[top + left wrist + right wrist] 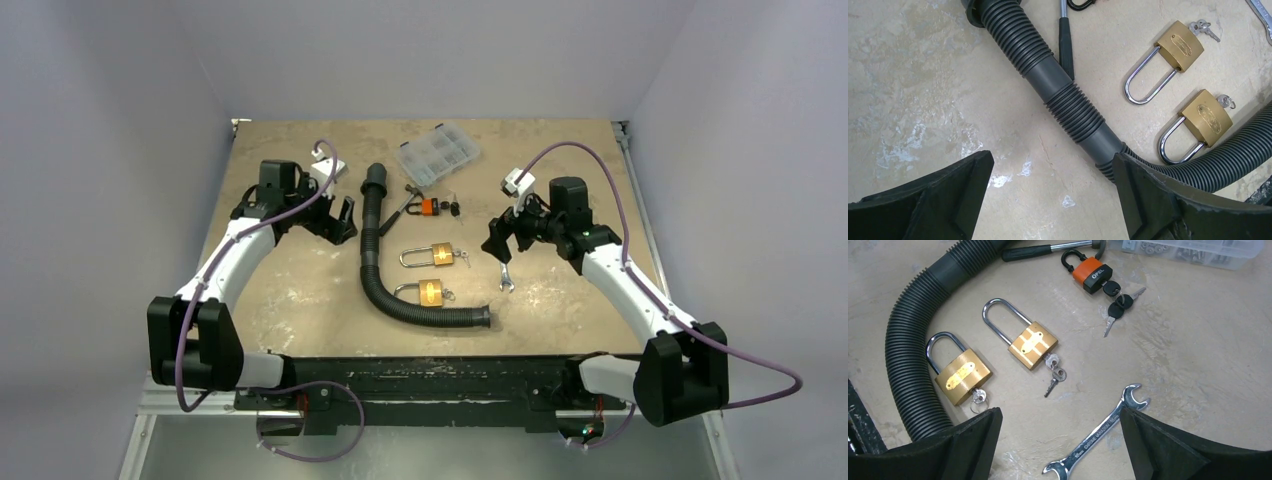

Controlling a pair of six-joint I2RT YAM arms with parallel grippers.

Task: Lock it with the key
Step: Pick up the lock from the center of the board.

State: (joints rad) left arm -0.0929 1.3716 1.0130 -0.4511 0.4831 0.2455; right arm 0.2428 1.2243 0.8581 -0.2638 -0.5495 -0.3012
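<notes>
Both claws stand wide and hold nothing. The left claw point(343, 218) hangs over the counter point(290, 290) on the outer side of the black ribbed hose point(372, 255). The right claw point(505, 238) hangs out past the hose's open end, above a wrench point(1098, 435).

The task's things lie inside the hose's curve. A long-shackled padlock point(1033, 345) lies toward the middle of the bend, and a short-shackled padlock point(963, 376) lies just beside the hose's inner wall. Each has a key point(1052, 361) seated in the base of its body (whether either shackle is latched cannot be told from here). An orange padlock point(1091, 274) lies further off, near the hose's upper stretch.

The step in hand looks like the approach, with nothing yet grasped. To do it well, the right claw would probably best come down on the key's flat bow of the long-shackled padlock, which lies clear of the hose. It should close across the bow's faces rather than its edges, so that the turn does not slip. The left claw would have to cross the hose and pin the brass body flat, or the whole lock is likely to spin with the key. The loose second key on the ring may snag.
</notes>
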